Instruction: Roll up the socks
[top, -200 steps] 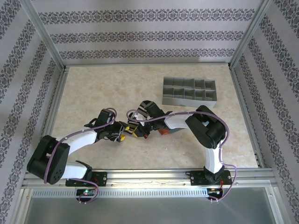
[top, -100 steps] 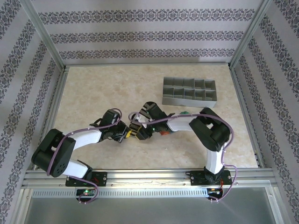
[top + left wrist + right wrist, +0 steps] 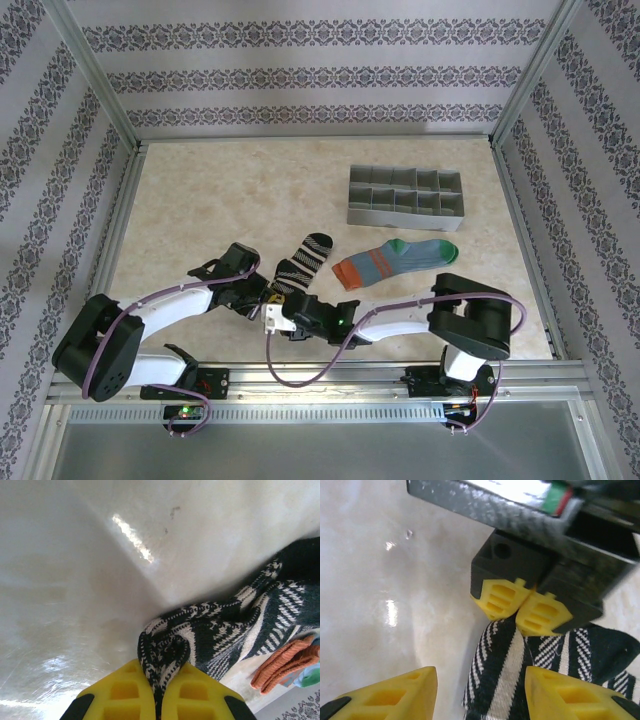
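- The pale marbled table point(image 3: 220, 200) carries everything. The overhead camera gives me its full spread, and my wrist cameras give its glossy surface close up.
- A grey compartment tray point(image 3: 405, 195) sits at the far right of the table, well apart from both my grippers.
- The blue-teal sock point(image 3: 395, 260) lies flat on the table in front of the tray, one orange end pointing left. From my left wrist, that orange end point(image 3: 287, 662) peeks out just past the black fabric.
- The black sock point(image 3: 303, 258) with white stripes lies just left of the teal one, slanting down towards my left gripper point(image 3: 262, 288). From above it looks flat.
- My left wrist view shows its near end point(image 3: 235, 630) bunched and puckered.
- My left gripper point(image 3: 159, 680) is clenched on that bunched edge, with striped fabric pinched between the yellow fingers.
- My right wrist camera faces the same pinch from the other side, with the left gripper's point(image 3: 525, 605) closed tips biting the sock point(image 3: 505, 680).
- My right gripper point(image 3: 275, 315) sits at the near edge, just beside the left one. Its own view shows it point(image 3: 480, 690) released, with the yellow fingers standing well apart on either side of the stripes and gripping nothing.
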`<move>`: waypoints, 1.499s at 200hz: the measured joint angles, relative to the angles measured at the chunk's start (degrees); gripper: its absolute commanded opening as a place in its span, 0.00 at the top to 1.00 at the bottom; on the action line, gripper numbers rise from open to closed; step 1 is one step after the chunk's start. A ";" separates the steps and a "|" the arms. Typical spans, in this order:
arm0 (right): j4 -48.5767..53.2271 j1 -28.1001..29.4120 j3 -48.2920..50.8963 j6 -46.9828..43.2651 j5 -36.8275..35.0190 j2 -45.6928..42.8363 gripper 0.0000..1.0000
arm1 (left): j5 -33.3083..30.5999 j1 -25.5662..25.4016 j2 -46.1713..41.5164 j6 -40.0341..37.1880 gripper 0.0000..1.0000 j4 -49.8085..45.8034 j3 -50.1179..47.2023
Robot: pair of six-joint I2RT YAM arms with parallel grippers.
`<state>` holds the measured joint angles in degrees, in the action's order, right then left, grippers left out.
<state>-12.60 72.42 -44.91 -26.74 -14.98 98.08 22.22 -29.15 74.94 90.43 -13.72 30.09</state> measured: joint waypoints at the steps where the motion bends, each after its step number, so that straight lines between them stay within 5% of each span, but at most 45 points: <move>1: -0.02 0.04 -0.07 -0.09 -0.20 0.13 0.56 | 0.00 0.00 0.04 0.02 1.00 -0.02 0.07; 26: -0.61 0.07 -1.95 -2.64 -4.11 4.17 0.65 | 0.04 -0.02 0.39 0.09 1.00 -0.17 0.35; 57: -0.61 -0.72 -3.61 -3.74 -5.70 6.10 0.89 | -0.55 0.00 0.15 0.39 1.00 -0.26 0.37; 70: -0.46 -1.55 -3.91 -3.10 -4.83 6.16 1.00 | -1.46 0.04 -0.50 0.68 0.79 -0.26 0.28; 87: -0.33 -3.41 -4.33 -1.14 -0.90 6.12 1.00 | -1.97 0.79 -2.47 1.36 0.56 -0.44 -0.42; 139: 1.73 -14.84 -4.52 7.61 21.88 4.63 1.00 | -1.68 4.68 -10.97 1.27 0.36 -2.23 -1.95; 193: 6.47 -22.73 -7.98 14.49 40.63 7.23 1.00 | 0.94 5.16 -10.64 0.68 0.50 1.46 -4.33; 268: 13.35 -27.26 -14.49 20.72 52.85 12.41 1.00 | 1.46 2.84 -1.86 1.42 0.55 14.73 -6.43; 300: 15.21 -27.93 -16.24 22.38 55.80 13.99 1.00 | 2.01 2.89 2.03 2.12 0.73 18.25 -6.49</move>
<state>2.61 44.49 -61.14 -4.36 40.82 112.07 24.23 -26.26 76.97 92.55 4.54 23.59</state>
